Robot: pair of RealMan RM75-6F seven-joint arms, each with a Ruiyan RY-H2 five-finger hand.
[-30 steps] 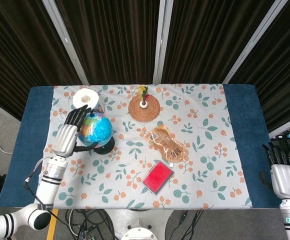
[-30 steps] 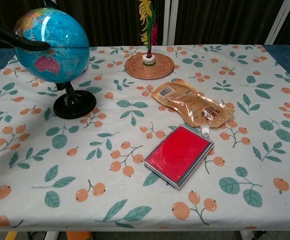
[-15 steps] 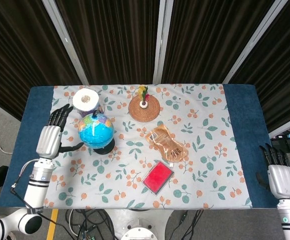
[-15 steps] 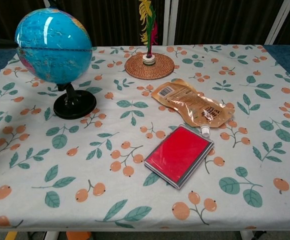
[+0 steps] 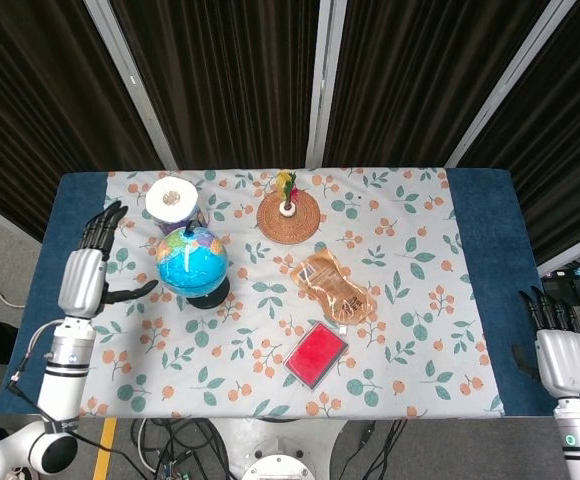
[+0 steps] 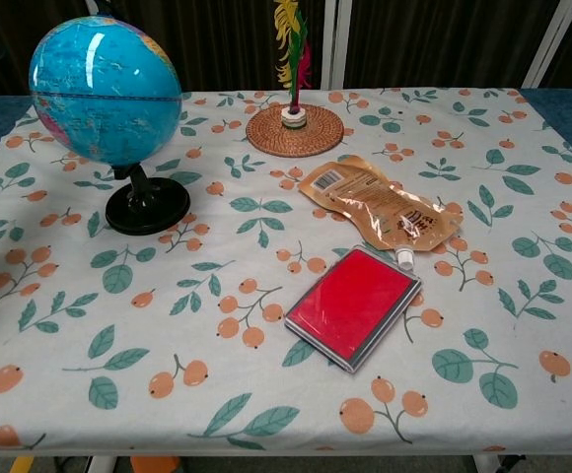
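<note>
Chest view, from the near edge outward: the bench (image 6: 49, 394) wears a pale cloth printed with leaves and orange berries. Closest lies a flat red case (image 6: 353, 305) with a grey rim, turned at an angle. Just beyond it, with its spout end touching the case's far corner, lies a tan snack pouch (image 6: 380, 204) flat on the cloth. To the left stands the globe (image 6: 104, 91), blue, upright on a black round base with a tilted arm, well apart from the case and pouch. Farthest back sits a woven round coaster (image 6: 295, 130) carrying a small feathered shuttlecock (image 6: 291, 49) standing upright, its yellow and red feathers pointing up.

Only the left hand's thumb tip shows in the chest view, at the upper left edge. In the head view the left hand (image 5: 85, 272) hovers over the blue strip at the bench's left edge, just beside the globe but apart from it; its fingers (image 5: 102, 224) are spread and released, holding nothing, with the thumb reaching toward the globe's base. The right hand (image 5: 560, 352) hangs off the bench's right end, near its front corner, well apart from everything; its fingers are straight and slightly apart, grasping nothing. Behind the globe, near the back left corner, stands a white paper roll (image 5: 171, 198).
</note>
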